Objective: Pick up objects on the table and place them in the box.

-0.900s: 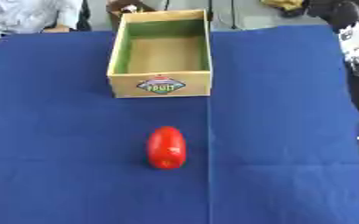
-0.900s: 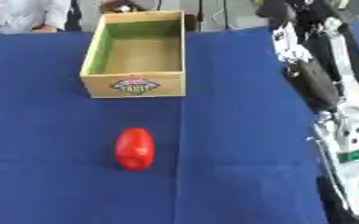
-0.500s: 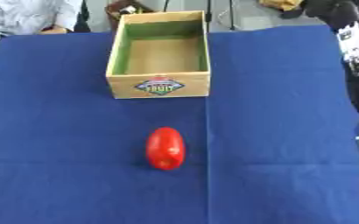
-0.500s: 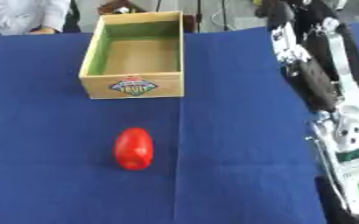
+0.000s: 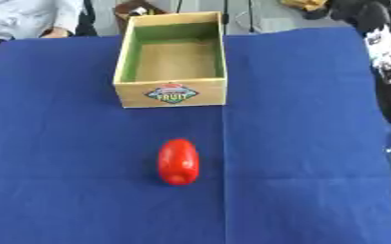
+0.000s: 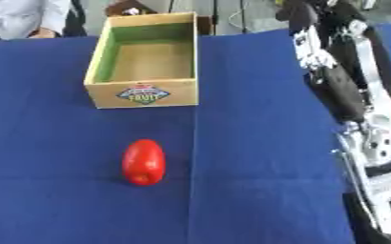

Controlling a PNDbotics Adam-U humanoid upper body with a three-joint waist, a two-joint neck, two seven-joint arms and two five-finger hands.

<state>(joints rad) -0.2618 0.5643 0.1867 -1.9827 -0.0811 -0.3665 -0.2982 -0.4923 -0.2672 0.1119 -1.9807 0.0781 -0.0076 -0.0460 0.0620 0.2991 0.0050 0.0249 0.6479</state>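
While the box (image 5: 172, 57) stands empty and the red object (image 5: 178, 161) lies untouched on the blue surface (image 5: 315, 143) just in front of it, nothing is placed yet, and I cannot tell how the right arm's (image 6: 349, 90) fingers stand.

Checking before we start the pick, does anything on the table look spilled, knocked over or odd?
Nothing stands out. The box stands upright and open, with nothing visible inside, on the blue cloth. The red object lies alone nearer the robot, apart from the box.
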